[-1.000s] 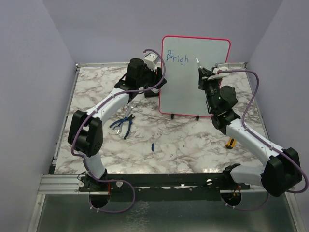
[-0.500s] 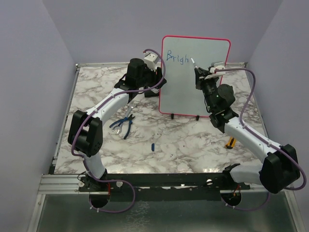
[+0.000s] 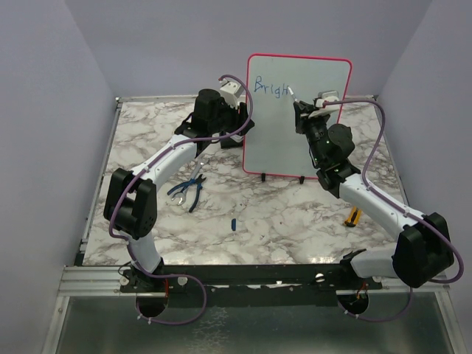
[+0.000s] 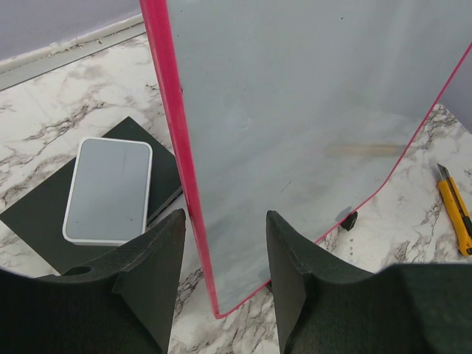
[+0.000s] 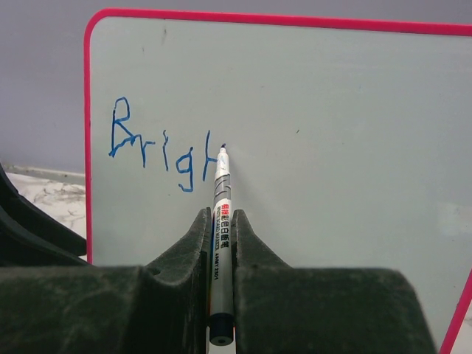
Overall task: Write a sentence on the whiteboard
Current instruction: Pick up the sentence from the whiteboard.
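Note:
The whiteboard point(image 3: 295, 129) stands upright at the back of the table, with a red-pink frame and small black feet. The sentence point(image 3: 270, 88) reads only "Brigh" in blue at the top left, and it also shows in the right wrist view point(image 5: 158, 151). My right gripper point(image 5: 220, 215) is shut on a grey whiteboard marker point(image 5: 221, 193). The marker's tip is at the board just right of the "h". In the top view the right gripper point(image 3: 299, 112) is in front of the board's upper middle. My left gripper point(image 4: 225, 215) is open, its fingers either side of the board's left frame edge point(image 4: 177, 140).
A black-and-white eraser block point(image 4: 108, 190) lies on a black pad left of the board. A yellow utility knife point(image 4: 451, 206) lies right of the board, and it also shows in the top view point(image 3: 353, 217). Blue-handled pliers point(image 3: 188, 192) and a small blue cap point(image 3: 233, 223) lie on the marble table.
My right gripper has moved slightly left with the marker, bringing its tip to the board just after the "h". The left arm has not moved.

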Available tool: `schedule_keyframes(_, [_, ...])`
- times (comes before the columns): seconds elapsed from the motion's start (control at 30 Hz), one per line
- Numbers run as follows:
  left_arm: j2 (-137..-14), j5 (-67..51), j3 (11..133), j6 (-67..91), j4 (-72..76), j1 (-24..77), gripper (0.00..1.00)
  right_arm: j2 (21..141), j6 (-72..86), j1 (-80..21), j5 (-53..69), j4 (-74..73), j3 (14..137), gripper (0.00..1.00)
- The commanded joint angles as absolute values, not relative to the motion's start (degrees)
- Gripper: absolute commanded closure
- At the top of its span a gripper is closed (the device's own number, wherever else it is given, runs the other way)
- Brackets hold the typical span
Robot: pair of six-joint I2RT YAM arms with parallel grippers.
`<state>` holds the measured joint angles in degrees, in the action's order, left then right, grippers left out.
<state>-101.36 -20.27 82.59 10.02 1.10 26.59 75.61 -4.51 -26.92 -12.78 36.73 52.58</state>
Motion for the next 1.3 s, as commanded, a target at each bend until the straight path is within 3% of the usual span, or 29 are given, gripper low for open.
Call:
schedule_keyframes(0.0, [-99.1,-20.5,82.8,9.7,1.1,26.6,0.51,76.4,-4.1,-26.7,-14.4,36.5,54.3,0.99])
schedule_keyframes(0.47, [-98.8,-20.7,82.9,9.8,1.1,26.6,0.51,73.6,-4.8,-26.6,-18.7,37.0,51.5,0.99])
schedule_keyframes(0.83, [-99.0,-20.8,83.0,9.9,1.1,26.6,0.51,70.8,-5.6,-26.5,-12.1,38.2,50.4,0.99])
schedule_keyframes(1.27, [-99.1,-20.8,82.9,9.9,1.1,26.6,0.51,74.3,-6.4,-26.4,-12.4,38.2,53.8,0.99])
